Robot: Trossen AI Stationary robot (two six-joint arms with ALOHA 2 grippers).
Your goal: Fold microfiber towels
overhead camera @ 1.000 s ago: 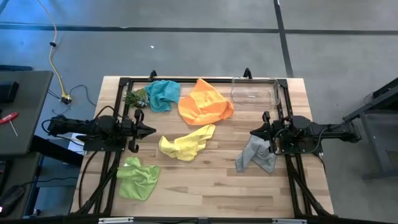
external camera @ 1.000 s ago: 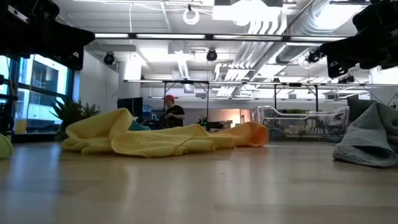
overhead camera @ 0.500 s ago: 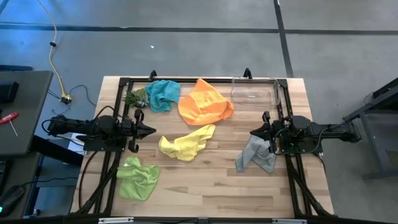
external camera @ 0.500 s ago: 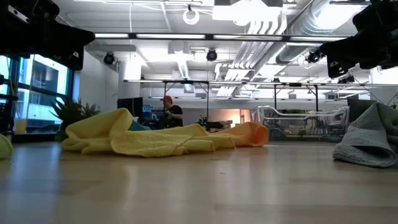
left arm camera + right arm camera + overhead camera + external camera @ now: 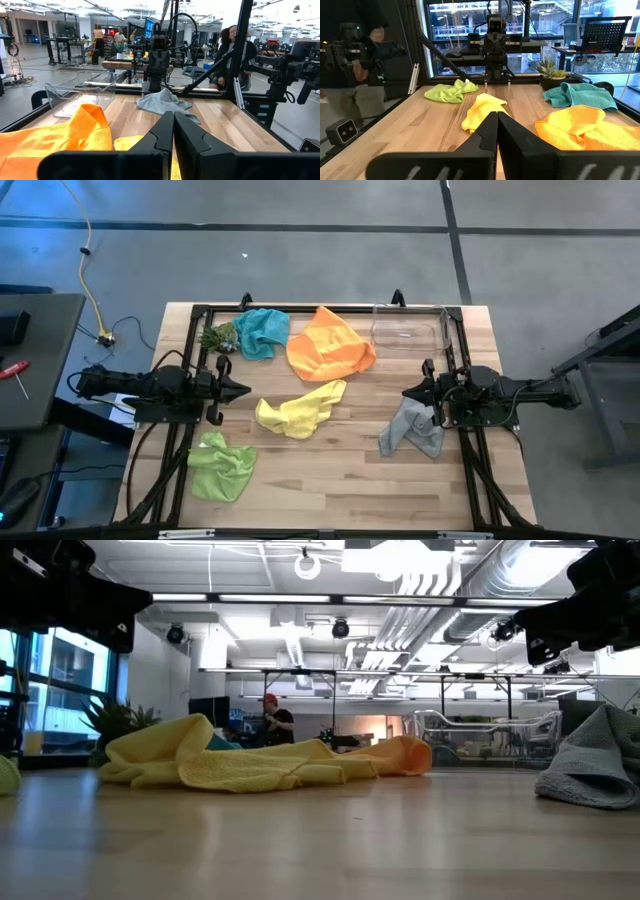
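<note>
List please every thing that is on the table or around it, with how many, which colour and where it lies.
teal towel: one, teal, crumpled at the far left of the table.
orange towel: one, orange, far middle.
yellow towel: one, yellow, centre.
grey towel: one, grey, right side, under the right arm's tip.
lime green towel: one, lime green, near left corner.
spiky plant: one, green, beside the teal towel.
clear bin: one, transparent, far right corner.
table: one, light wood.
people: several, near the table and far back in the room.
left end effector: one, dark, shut, left side, holding nothing.
right end effector: one, dark, shut, right side, holding nothing.
</note>
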